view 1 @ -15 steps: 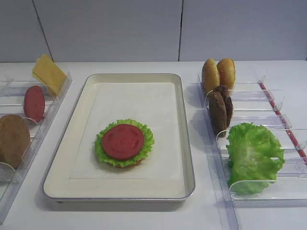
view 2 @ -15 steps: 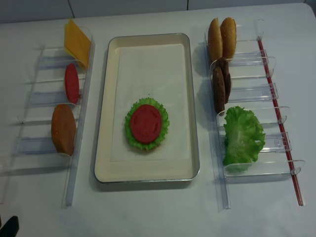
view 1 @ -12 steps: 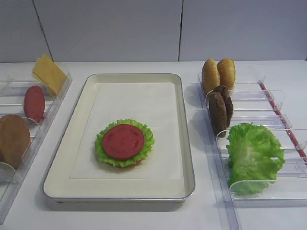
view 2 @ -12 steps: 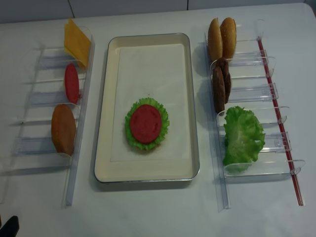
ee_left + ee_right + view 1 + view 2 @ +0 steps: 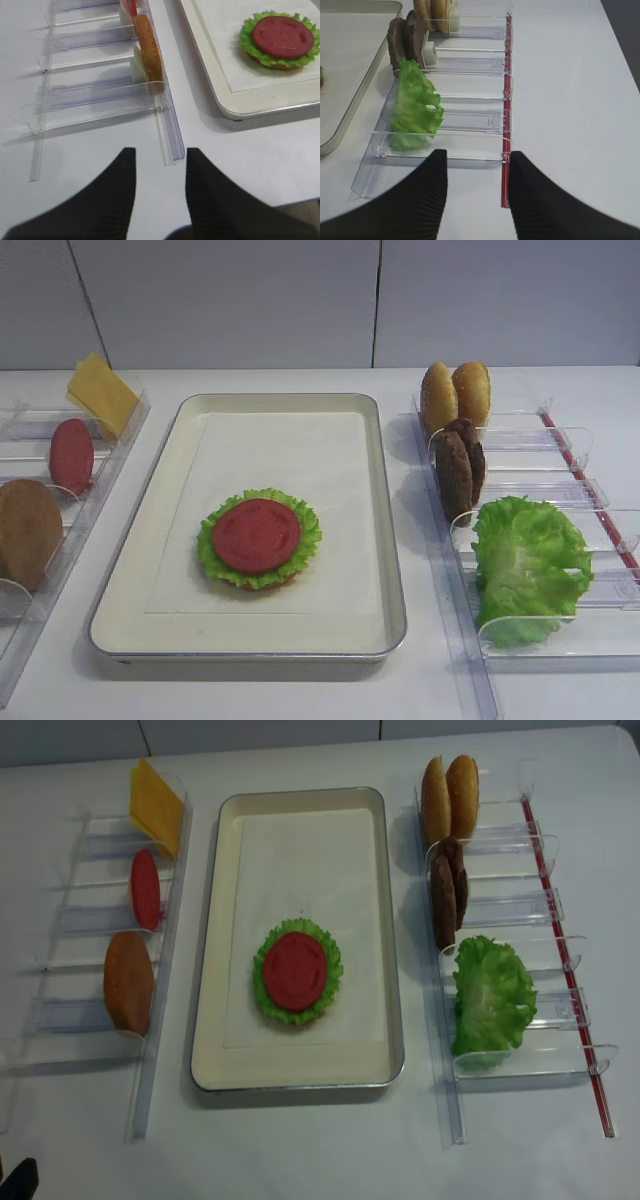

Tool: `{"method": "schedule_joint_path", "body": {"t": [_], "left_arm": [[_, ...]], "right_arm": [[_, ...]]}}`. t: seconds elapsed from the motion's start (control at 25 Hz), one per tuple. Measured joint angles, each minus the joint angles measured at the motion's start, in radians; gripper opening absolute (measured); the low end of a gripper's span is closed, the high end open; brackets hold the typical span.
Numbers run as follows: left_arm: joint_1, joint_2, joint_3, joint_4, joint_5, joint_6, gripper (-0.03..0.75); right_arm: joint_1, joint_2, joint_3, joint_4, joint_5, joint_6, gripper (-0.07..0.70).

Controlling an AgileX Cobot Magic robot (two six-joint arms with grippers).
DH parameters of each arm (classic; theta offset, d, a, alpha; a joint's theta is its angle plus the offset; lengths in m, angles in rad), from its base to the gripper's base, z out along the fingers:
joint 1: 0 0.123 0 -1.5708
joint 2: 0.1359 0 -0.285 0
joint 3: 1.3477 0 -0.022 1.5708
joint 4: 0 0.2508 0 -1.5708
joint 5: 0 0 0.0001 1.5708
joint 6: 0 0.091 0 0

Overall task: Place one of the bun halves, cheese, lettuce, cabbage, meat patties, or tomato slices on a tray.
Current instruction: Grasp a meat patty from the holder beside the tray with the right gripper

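On the tray (image 5: pixel 280 399) (image 5: pixel 300 792) a tomato slice (image 5: pixel 257 535) (image 5: pixel 297 970) lies on frilly lettuce over a bun piece. The right holder has two bun halves (image 5: pixel 455 392) (image 5: pixel 435 10), two meat patties (image 5: pixel 458 468) (image 5: pixel 406 37) and a lettuce leaf (image 5: pixel 525 560) (image 5: pixel 414 107). Cheese (image 5: pixel 100 390) and another tomato slice (image 5: pixel 71 455) stand in the left holder. Cabbage is out of view. My right gripper (image 5: pixel 477 160) is open and empty, short of the lettuce holder's near end. My left gripper (image 5: pixel 159 155) is open and empty over the table.
A smooth light-brown disc (image 5: pixel 25 532) (image 5: pixel 148 47) stands in the left clear holder (image 5: pixel 167 130). A red strip (image 5: pixel 506 125) runs along the right holder's outer side. The tray's near corner (image 5: pixel 235 112) lies right of my left gripper.
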Motion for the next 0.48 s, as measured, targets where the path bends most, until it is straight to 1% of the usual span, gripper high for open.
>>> {"method": "schedule_joint_path", "body": {"t": [0.12, 0.24, 0.36, 0.48], "left_arm": [[0.000, 0.000, 0.000, 0.000, 0.000, 0.000, 0.232], [0.000, 0.000, 0.000, 0.000, 0.000, 0.000, 0.232], [0.000, 0.000, 0.000, 0.000, 0.000, 0.000, 0.232], [0.000, 0.000, 0.000, 0.000, 0.000, 0.000, 0.232]], "right_arm": [[0.000, 0.027, -0.034, 0.000, 0.000, 0.000, 0.312], [0.000, 0.102, -0.088, 0.000, -0.007, 0.005, 0.345], [0.000, 0.195, -0.151, 0.000, -0.014, 0.036, 0.419], [0.000, 0.296, -0.223, 0.010, -0.011, 0.045, 0.495]]}}
